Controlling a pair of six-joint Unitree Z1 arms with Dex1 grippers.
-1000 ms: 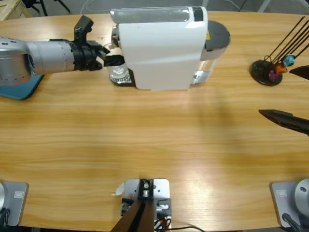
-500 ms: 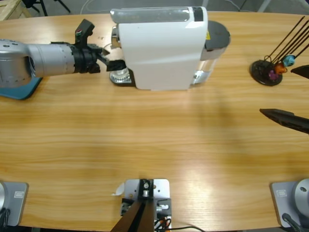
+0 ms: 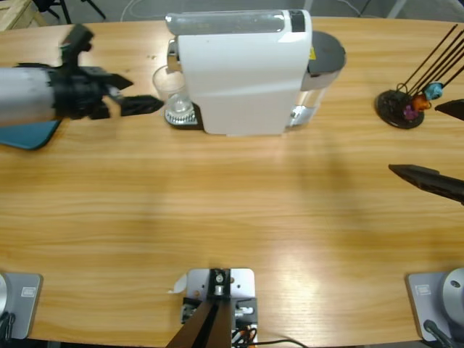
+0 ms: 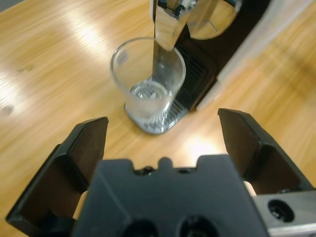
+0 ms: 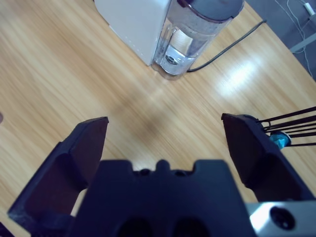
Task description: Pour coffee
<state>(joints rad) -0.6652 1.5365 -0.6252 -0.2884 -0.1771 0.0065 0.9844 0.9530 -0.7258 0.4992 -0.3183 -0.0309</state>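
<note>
A clear glass cup (image 3: 171,90) (image 4: 148,81) stands on the drip tray under the spout of the white coffee machine (image 3: 243,72). The machine's spout (image 4: 168,22) hangs over the cup's rim. My left gripper (image 3: 134,101) (image 4: 163,128) is open, a short way to the left of the cup, holding nothing. My right gripper (image 3: 428,145) (image 5: 165,133) is open at the right edge of the table, far from the machine, with bare wood between its jaws. The machine's clear water tank (image 5: 197,34) (image 3: 319,65) shows in the right wrist view.
A black stand (image 3: 400,107) with thin black rods and small coloured pieces sits at the far right. A teal mat (image 3: 29,134) lies at the left edge under the left arm. A cable (image 5: 232,42) runs from the water tank across the table.
My left gripper let go of the glass cup, opened and drew back to the left. The cup stays on the drip tray. The right arm has not moved.
</note>
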